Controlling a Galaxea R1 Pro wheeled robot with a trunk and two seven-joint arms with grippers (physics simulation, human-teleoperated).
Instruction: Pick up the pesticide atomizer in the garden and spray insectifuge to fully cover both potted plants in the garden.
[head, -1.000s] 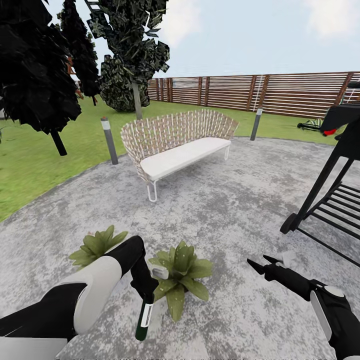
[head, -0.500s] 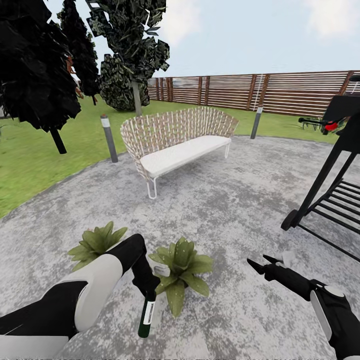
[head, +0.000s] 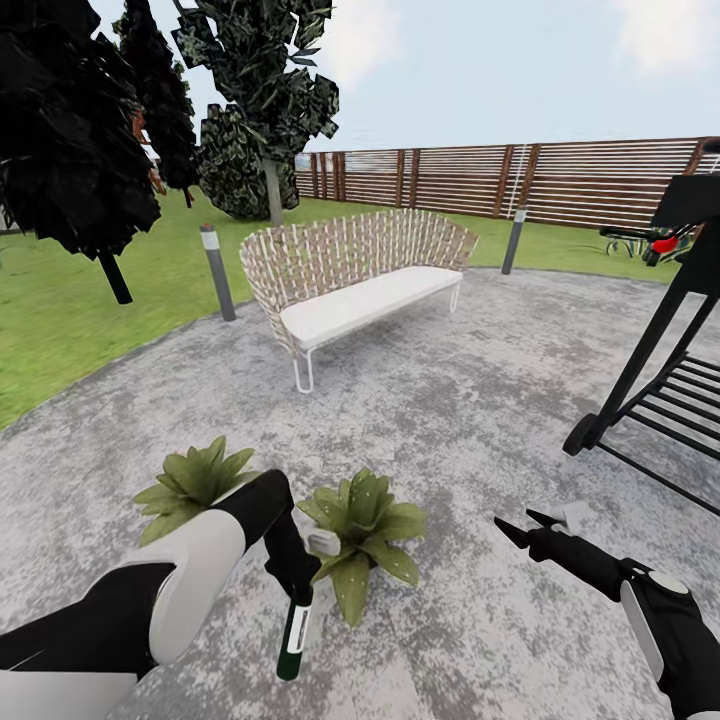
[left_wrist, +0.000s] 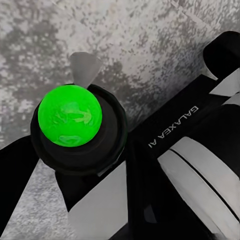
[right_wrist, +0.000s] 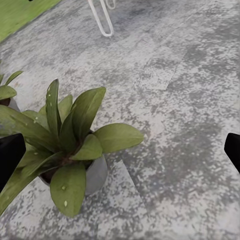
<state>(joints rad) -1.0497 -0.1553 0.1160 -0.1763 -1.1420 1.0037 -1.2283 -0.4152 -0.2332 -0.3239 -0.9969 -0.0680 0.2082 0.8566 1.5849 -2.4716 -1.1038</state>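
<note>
From the head camera, the left gripper (head: 299, 592) is clamped on the upper part of the pesticide atomizer (head: 292, 640), and the slim dark-green bottle with its white label hangs below the fingers, tilted slightly. Just beyond the gripper and a little to its right stands the nearer potted plant (head: 362, 525); the second potted plant (head: 192, 482) sits beyond the left forearm, on the gripper's other side. Both rest on the mottled grey paving (head: 460, 400). The right gripper (head: 518, 526) hovers empty with its fingers apart, well to the right of the nearer plant. Farther off are a wicker bench (head: 350, 280), a grey bollard lamp (head: 217, 273), a black grill stand (head: 660, 360) and the slatted wooden fence (head: 520, 180).

In the left wrist camera, a bright green round end (left_wrist: 70, 115) — presumably the atomizer seen end-on — sits in a dark collar between the fingers, with paving behind it.

The right wrist camera looks at the nearer potted plant (right_wrist: 65, 145) in its grey pot, between and beyond that gripper's dark fingertips (right_wrist: 11, 156), which stand wide apart.

The bottle looks light, rigid and smooth — a narrow cylinder liable to twist or slip in a two-finger hold. A grip high on the body, as now, seems right, provided the nozzle end can be turned toward the leaves.
</note>
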